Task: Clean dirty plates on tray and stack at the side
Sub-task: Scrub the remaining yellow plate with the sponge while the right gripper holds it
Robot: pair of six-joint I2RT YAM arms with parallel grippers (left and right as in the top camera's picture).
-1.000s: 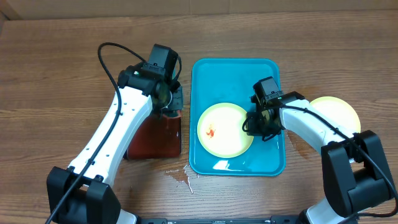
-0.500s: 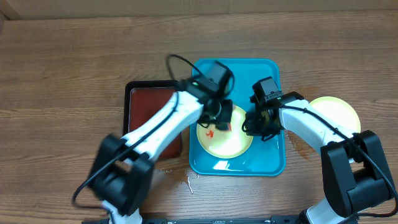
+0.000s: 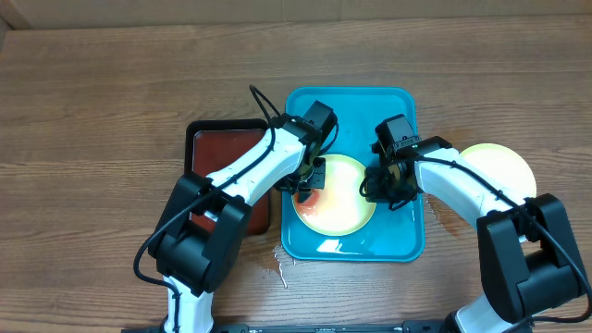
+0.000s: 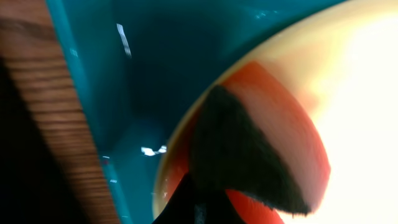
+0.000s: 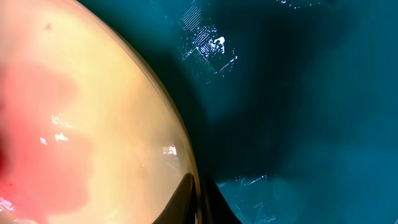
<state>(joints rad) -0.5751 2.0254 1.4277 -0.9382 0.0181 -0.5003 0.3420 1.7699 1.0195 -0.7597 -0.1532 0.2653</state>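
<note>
A pale yellow-green plate [image 3: 344,199] lies on the teal tray [image 3: 351,102]. My left gripper [image 3: 308,185] is at the plate's left rim, shut on a red and black sponge-like pad [image 4: 249,143] that presses on the plate [image 4: 354,93]. My right gripper [image 3: 381,190] pinches the plate's right rim; in the right wrist view its fingers [image 5: 200,199] close on the edge of the plate [image 5: 93,124], which has a blurred pink-red patch at the left. A second yellow-green plate [image 3: 504,162] lies on the table to the right of the tray. A third plate is not in view.
A black tray with a reddish-brown inside [image 3: 227,153] lies just left of the teal tray. A small wet patch [image 3: 273,264] is on the wooden table by the teal tray's front left corner. The teal tray floor [image 5: 298,93] looks wet.
My left arm has swung right from the black tray to the teal tray and now holds the pad on the plate's left part. My right gripper has stayed on the plate's rim.
</note>
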